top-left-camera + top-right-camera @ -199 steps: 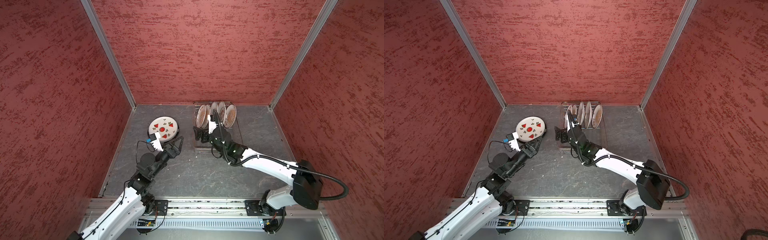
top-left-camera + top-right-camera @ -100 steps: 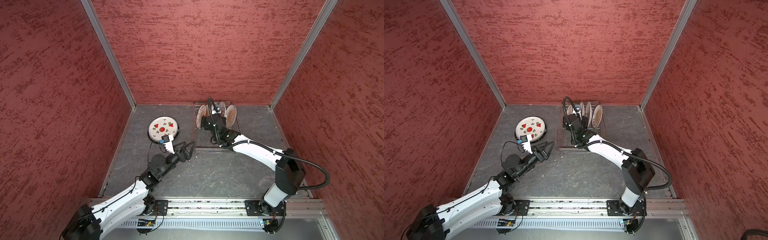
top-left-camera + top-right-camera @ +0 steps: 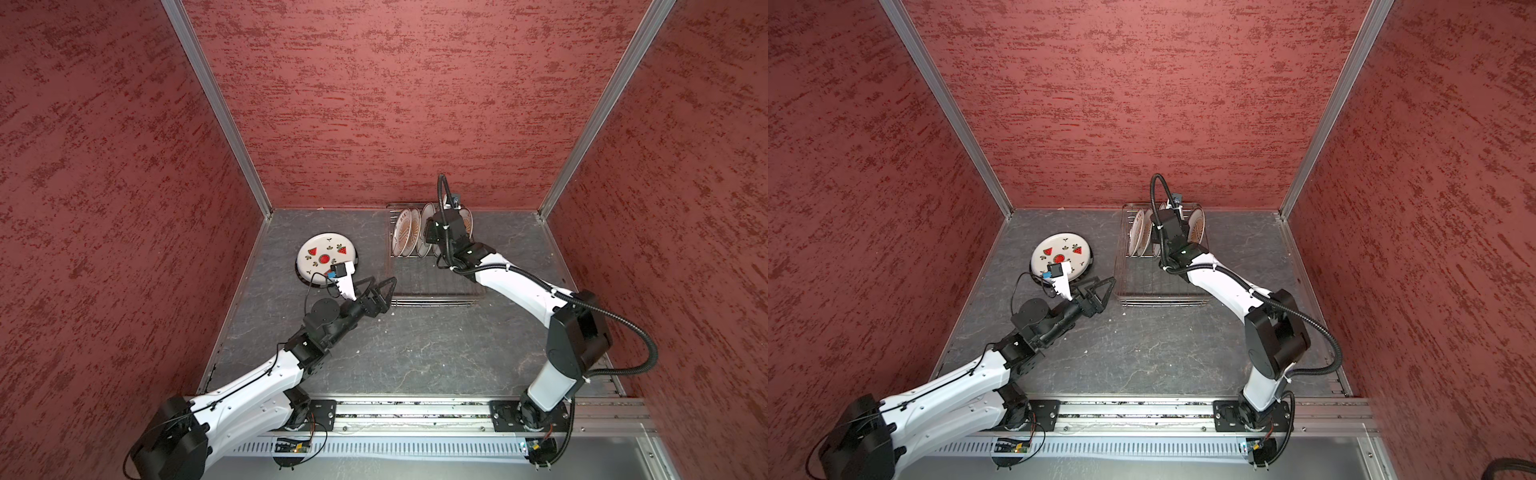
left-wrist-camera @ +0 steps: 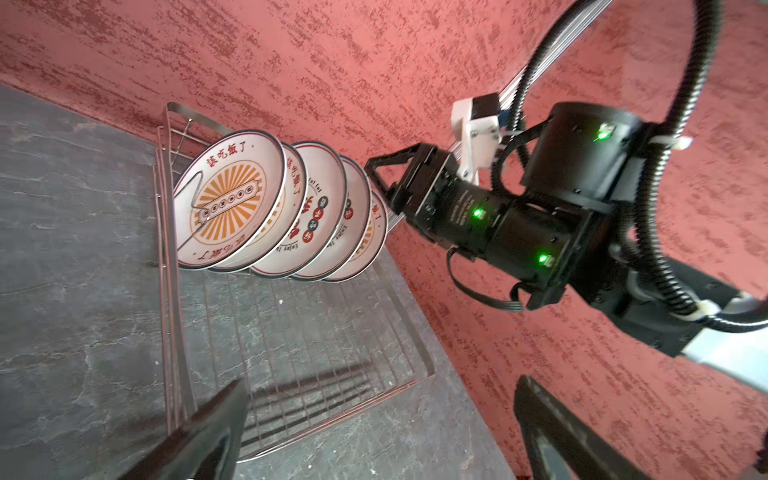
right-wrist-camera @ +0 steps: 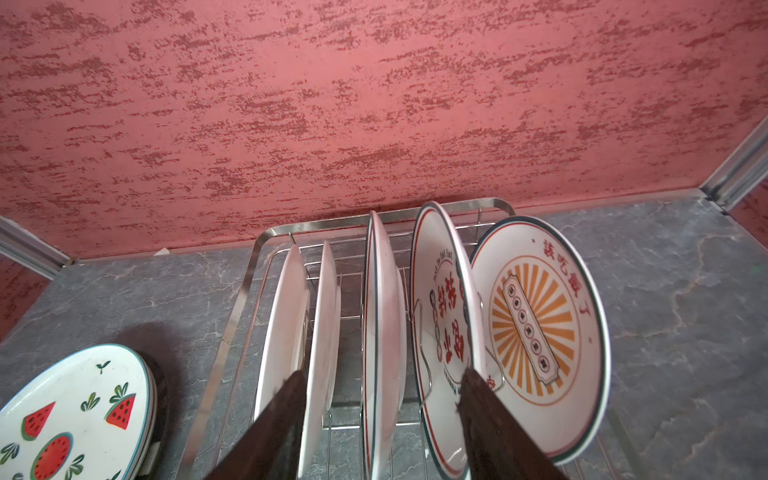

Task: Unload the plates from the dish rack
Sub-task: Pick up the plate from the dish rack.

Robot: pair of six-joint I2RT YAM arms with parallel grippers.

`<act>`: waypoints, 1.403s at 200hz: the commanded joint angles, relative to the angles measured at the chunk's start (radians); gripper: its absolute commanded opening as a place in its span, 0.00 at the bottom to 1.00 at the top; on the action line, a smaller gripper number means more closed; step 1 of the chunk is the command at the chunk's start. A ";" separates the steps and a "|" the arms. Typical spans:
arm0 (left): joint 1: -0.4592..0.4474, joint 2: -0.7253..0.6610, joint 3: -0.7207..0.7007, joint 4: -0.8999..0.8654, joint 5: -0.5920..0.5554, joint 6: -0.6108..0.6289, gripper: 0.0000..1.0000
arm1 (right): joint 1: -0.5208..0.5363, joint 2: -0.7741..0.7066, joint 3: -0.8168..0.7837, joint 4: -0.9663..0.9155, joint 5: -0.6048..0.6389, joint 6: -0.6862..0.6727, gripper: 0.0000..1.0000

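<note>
While the parted right gripper [image 5: 382,374] straddles several plates [image 5: 540,324] (left gripper [image 3: 383,279] also unclenched), one rim alone is best clamped.

You see the whole desk [image 3: 415,353] from high above in both top views; both wrist views closely face the dish rack [image 4: 299,332].

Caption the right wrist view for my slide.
The right fingers, apart, over five plates standing in the dish rack; the watermelon plate lies flat beside it.
</note>
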 commanded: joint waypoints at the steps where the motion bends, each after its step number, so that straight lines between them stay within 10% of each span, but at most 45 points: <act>1: 0.029 0.051 0.059 -0.038 0.009 0.030 1.00 | -0.003 0.026 0.033 0.021 -0.072 -0.043 0.56; 68: 0.063 0.188 0.080 0.053 0.092 -0.030 0.99 | -0.003 0.200 0.231 -0.184 0.173 0.014 0.41; 280: 0.041 0.227 0.118 0.036 0.067 -0.042 1.00 | -0.017 0.419 0.471 -0.319 0.294 0.002 0.16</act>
